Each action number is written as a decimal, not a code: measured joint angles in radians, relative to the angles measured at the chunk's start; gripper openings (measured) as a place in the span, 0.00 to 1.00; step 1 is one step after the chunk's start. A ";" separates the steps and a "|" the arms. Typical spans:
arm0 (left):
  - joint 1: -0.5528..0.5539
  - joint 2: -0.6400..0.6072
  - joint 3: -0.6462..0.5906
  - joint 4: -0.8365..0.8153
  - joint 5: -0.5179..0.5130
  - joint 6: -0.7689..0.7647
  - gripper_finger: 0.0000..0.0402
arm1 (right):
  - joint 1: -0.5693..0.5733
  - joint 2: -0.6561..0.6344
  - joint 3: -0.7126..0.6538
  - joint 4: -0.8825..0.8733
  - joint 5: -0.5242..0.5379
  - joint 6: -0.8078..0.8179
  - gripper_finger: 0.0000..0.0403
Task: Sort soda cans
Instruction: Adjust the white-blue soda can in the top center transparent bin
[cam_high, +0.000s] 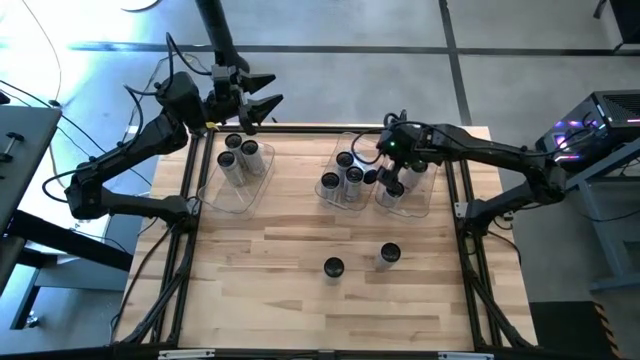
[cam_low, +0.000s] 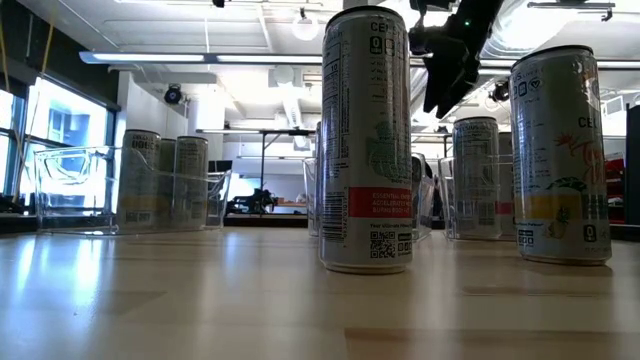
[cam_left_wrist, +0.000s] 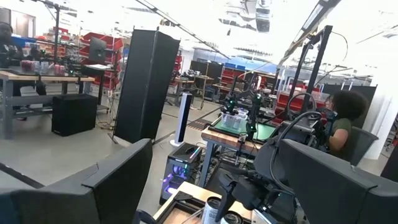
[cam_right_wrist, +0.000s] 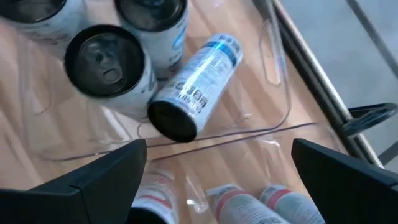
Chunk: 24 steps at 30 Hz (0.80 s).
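Two soda cans stand loose on the wooden table, and loom large in the low view. More cans stand in three clear bins: left, middle, right. In the right wrist view one can lies on its side on a bin's floor beside upright cans. My right gripper hangs open above the middle and right bins, slanting down, touching nothing. My left gripper is open, raised beyond the table's far left corner, holding nothing.
Black frame rails run along the table's left and right sides. Bare wood lies across the near half of the table. Beyond the table, a person sits in the room.
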 joint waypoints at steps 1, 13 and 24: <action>0.000 0.000 0.000 0.000 0.000 0.000 0.86 | 0.000 0.000 0.000 -0.004 -0.007 0.002 0.98; 0.000 0.000 0.000 0.005 0.002 0.000 0.86 | 0.062 0.072 0.001 -0.004 0.056 -0.031 0.98; -0.013 -0.018 0.000 0.007 0.004 -0.002 0.86 | 0.062 0.114 0.001 -0.009 0.113 -0.067 0.98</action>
